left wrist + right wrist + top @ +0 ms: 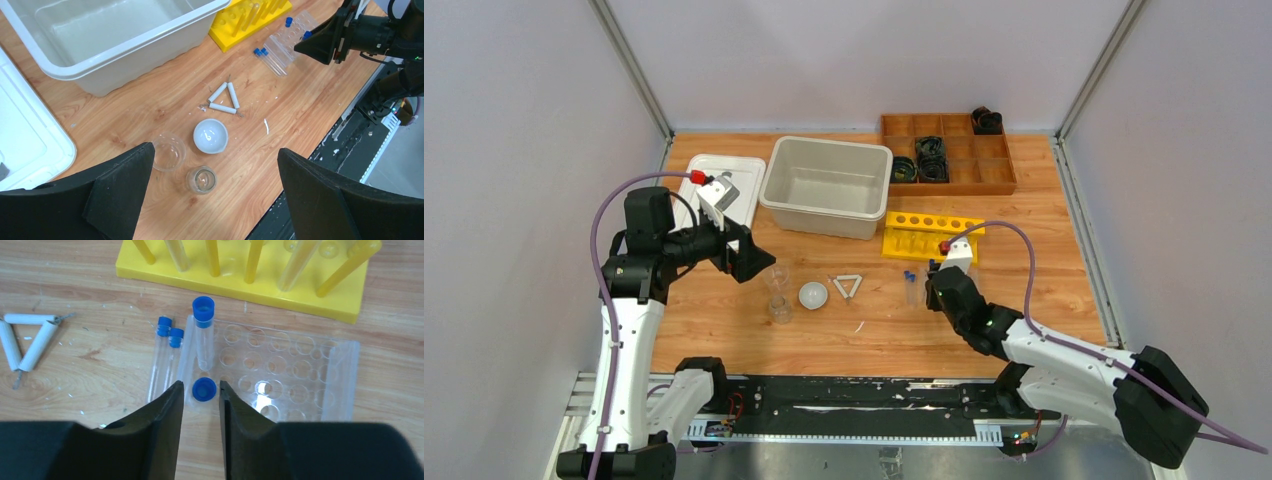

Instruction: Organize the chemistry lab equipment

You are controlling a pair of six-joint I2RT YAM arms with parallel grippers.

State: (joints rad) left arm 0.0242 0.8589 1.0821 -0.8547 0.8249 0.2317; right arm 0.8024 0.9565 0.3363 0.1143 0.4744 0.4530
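Right tool [200, 387] is parted just a crack around the blue cap of an upright clear tube [204, 391], not pinching it, at the edge of the see-through plastic rack [280, 375]. Two more tubes [165, 355] lie flat on the woodgrain worktop [280, 115] beside it. Left tool [215, 155] hangs spread wide above two little glass beakers [201, 179], with a glossy white round dish [210, 136] beside them and a white triangle frame [223, 99] of stubby rods just past it

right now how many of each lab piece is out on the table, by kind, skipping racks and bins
clear glass beakers: 2
white round dish: 1
white triangle frame: 1
blue-capped tubes: 4
total: 8
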